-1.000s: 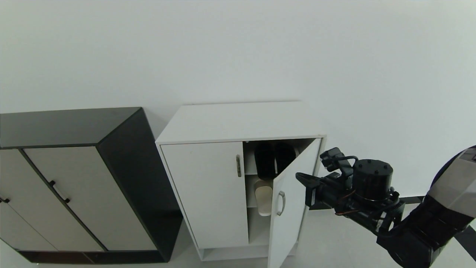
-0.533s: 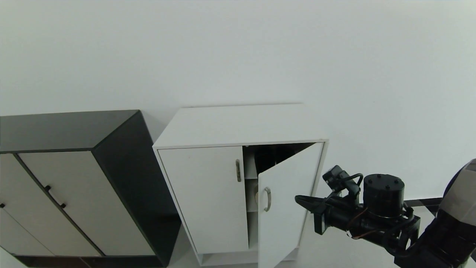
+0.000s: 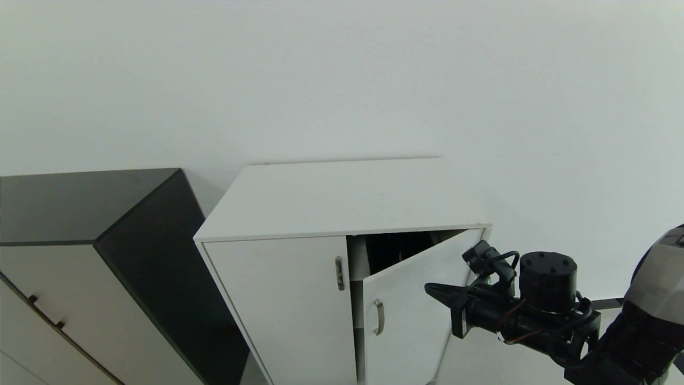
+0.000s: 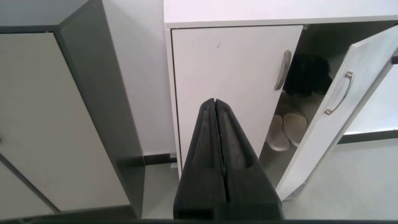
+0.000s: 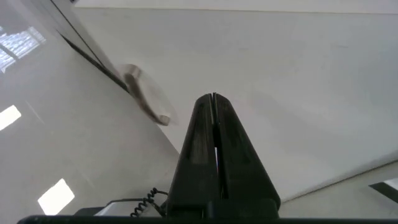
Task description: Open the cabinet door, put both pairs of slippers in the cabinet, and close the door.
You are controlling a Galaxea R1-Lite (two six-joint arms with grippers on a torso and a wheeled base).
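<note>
The white cabinet [image 3: 342, 195] has its left door shut and its right door [image 3: 411, 315] ajar by a narrow angle. My right gripper [image 3: 430, 289] is shut, with its tip against the outer face of the right door [image 5: 261, 68], beside the door handle [image 5: 146, 96]. My left gripper [image 4: 215, 102] is shut and empty, in front of the cabinet's left door [image 4: 230, 87]. A black pair of slippers [image 4: 308, 74] lies on an upper shelf and a white pair of slippers [image 4: 287, 129] on the shelf below. The black slippers [image 3: 398, 247] are dimly visible through the gap.
A dark cabinet [image 3: 144, 267] with pale doors stands close to the white cabinet's left side. A plain white wall [image 3: 342, 80] is behind both. Open floor [image 4: 348, 193] lies in front of the right door.
The right door has swung from well open to nearly shut, with my right gripper following against it. The head camera has shifted closer.
</note>
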